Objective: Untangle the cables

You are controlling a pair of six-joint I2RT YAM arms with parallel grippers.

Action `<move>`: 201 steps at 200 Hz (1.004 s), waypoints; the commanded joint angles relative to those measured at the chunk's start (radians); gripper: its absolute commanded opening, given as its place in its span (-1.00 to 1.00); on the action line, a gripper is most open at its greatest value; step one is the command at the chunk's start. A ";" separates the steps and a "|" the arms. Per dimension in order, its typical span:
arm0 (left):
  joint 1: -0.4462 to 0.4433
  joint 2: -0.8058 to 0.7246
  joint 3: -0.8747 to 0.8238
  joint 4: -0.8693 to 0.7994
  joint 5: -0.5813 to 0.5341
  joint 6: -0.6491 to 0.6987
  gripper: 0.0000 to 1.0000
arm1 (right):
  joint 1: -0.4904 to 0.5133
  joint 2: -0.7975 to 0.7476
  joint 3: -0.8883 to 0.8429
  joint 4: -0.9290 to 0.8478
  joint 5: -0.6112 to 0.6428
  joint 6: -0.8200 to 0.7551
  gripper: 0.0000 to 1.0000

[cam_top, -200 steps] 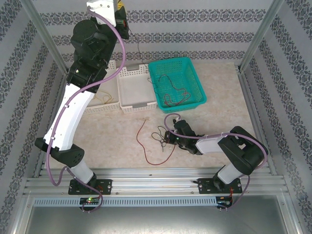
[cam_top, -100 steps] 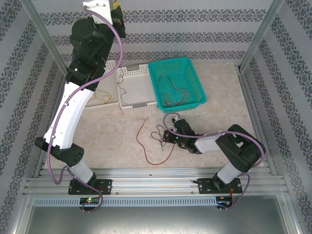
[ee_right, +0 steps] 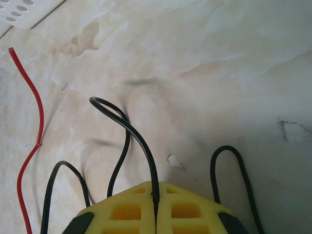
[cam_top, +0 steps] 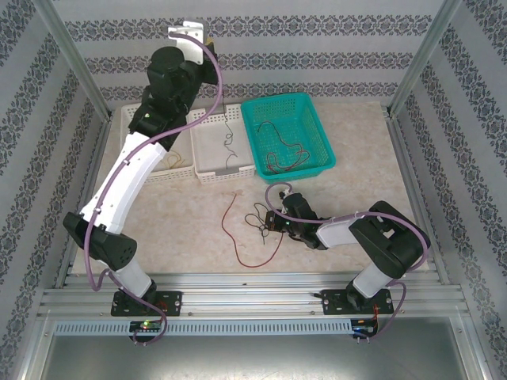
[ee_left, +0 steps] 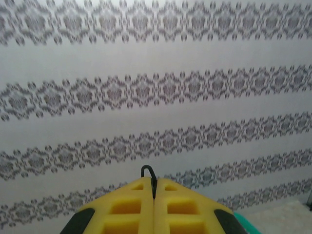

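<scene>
Left pincer [ee_left: 154, 189] is raised high and clenched on a thin dark cable [cam_top: 228, 142] that dangles into the white basket [cam_top: 224, 172]. Right pincer [ee_right: 156, 195], low on the bench [cam_top: 356, 150], is clenched on a black cable [ee_right: 147, 158] in the small tangle beside a red cable [ee_right: 39, 144]. Likely step: dropping off one freed cable, so the left pincer next needs to release over the basket.
</scene>
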 commanded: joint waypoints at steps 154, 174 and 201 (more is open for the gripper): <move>0.045 0.171 -0.334 0.074 0.056 -0.169 -1.00 | 0.037 -0.378 0.005 -0.407 0.128 -0.091 -1.00; 0.044 0.187 -0.367 0.080 0.057 -0.184 -1.00 | 0.048 -0.450 0.023 -0.465 0.145 -0.107 -1.00; 0.044 0.221 -0.382 0.060 0.078 -0.207 -1.00 | 0.059 -0.541 0.046 -0.538 0.161 -0.120 -1.00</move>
